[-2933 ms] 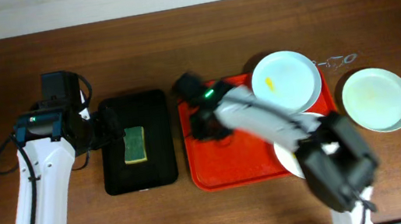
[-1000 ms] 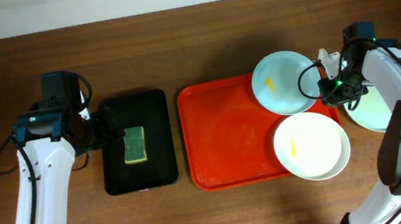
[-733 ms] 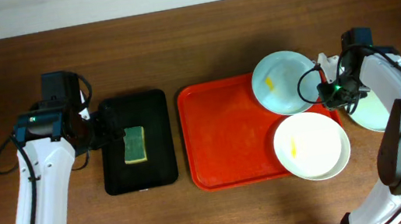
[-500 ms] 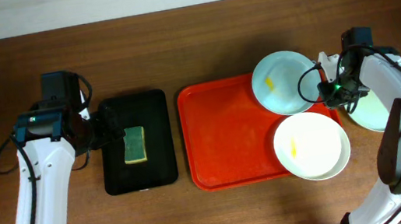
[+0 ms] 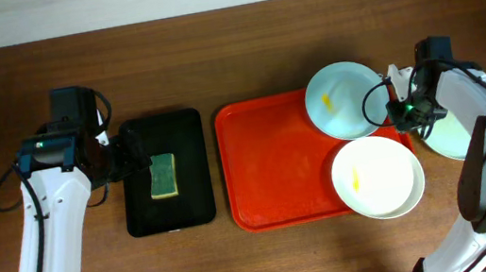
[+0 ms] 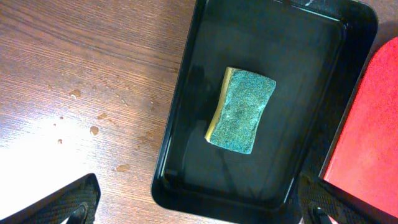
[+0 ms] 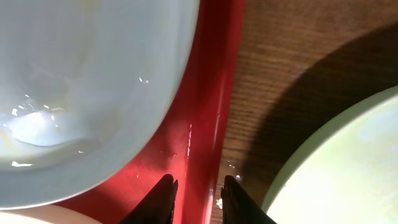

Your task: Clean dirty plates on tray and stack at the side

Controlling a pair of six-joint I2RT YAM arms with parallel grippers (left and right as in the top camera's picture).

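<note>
The red-orange tray [image 5: 276,169] lies mid-table. Two dirty plates sit on its right side: one at the far corner [image 5: 343,103] and one at the near corner [image 5: 377,177], each with a yellow smear. A third plate [image 5: 449,140] lies on the table to the right, partly under my right arm. My right gripper [image 5: 402,112] straddles the tray's right rim [image 7: 205,124] between the far plate [image 7: 81,81] and the third plate [image 7: 342,168]; its fingers [image 7: 199,183] are partly open around the rim. My left gripper [image 5: 136,156] is open and empty.
A black tray [image 5: 190,162] holding a green-yellow sponge [image 5: 164,176] stands left of the red tray. In the left wrist view the sponge [image 6: 241,110] lies in the black tray [image 6: 311,93], below my open fingers [image 6: 199,211]. Water drops spot the wood to the left.
My right arm swung from the red tray's left part over to its right rim, then settled slightly toward the tray. The left arm, plates and sponge have not moved.
</note>
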